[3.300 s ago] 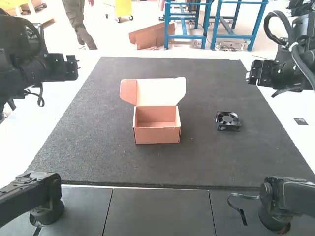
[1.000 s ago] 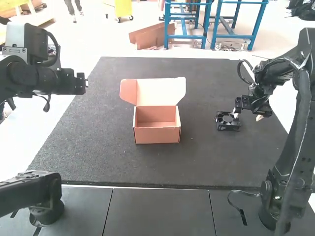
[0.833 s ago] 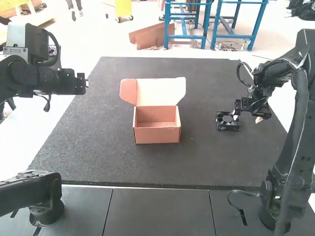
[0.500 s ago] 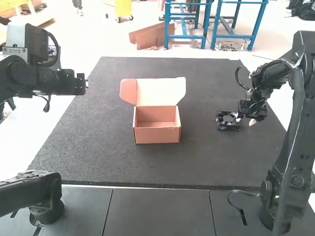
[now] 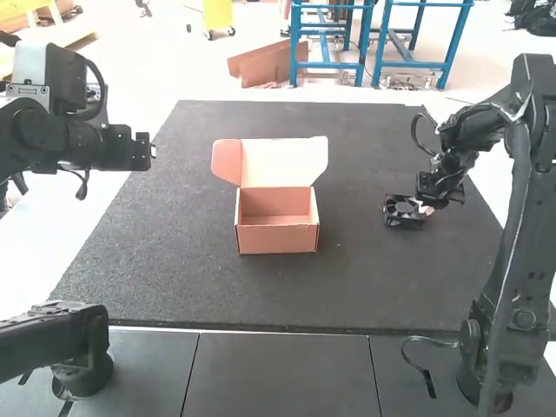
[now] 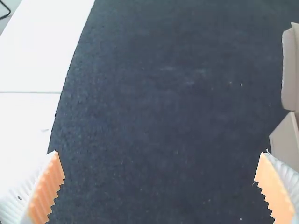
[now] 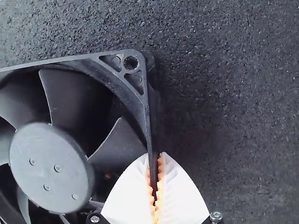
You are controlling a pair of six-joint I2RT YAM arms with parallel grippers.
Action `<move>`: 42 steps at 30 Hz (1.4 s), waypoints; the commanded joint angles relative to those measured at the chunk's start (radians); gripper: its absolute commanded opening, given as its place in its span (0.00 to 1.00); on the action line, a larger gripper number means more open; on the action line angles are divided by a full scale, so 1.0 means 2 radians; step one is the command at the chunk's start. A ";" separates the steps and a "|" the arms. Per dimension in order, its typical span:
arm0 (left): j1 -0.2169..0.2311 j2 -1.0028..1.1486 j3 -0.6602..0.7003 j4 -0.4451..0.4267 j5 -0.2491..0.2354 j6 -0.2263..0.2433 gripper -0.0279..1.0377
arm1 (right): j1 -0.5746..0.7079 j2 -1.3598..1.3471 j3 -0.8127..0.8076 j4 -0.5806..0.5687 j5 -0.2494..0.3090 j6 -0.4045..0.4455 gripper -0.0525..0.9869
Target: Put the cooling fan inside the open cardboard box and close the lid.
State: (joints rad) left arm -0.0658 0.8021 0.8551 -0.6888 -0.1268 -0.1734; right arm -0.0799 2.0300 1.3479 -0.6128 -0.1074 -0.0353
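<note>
Since a few seconds ago, my right arm has come down from the table's far right edge to the fan (image 5: pixel 401 211); the right gripper (image 5: pixel 423 206) now pinches the fan's frame wall, its white fingers (image 7: pixel 126 200) pressed together with the thin black rim caught between the orange pads; the fan rests on the black mat (image 5: pixel 174 252), well to the right of the box (image 5: pixel 276 230); the box stands near the mat's middle, open, its lid (image 5: pixel 287 161) raised behind it; my left gripper (image 5: pixel 149 149) hovers above the mat's left edge, fingers spread wide apart.
</note>
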 commanded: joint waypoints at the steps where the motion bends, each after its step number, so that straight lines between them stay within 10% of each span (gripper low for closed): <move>1: -0.004 -0.004 0.024 0.000 0.004 -0.002 0.94 | -0.007 -0.032 0.032 -0.018 -0.028 0.004 0.04; 23: -0.005 -0.008 -0.005 -0.005 0.015 0.031 0.94 | 0.078 -0.296 0.072 -0.167 -0.113 0.108 0.04; 42: -0.005 -0.044 -0.016 -0.028 0.020 0.048 0.94 | 0.343 -0.248 0.101 -0.191 -0.092 0.249 0.04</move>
State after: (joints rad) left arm -0.0658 0.7403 0.8196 -0.7429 -0.1005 -0.0872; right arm 0.5667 1.5093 1.5192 -1.0130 -0.3035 0.3901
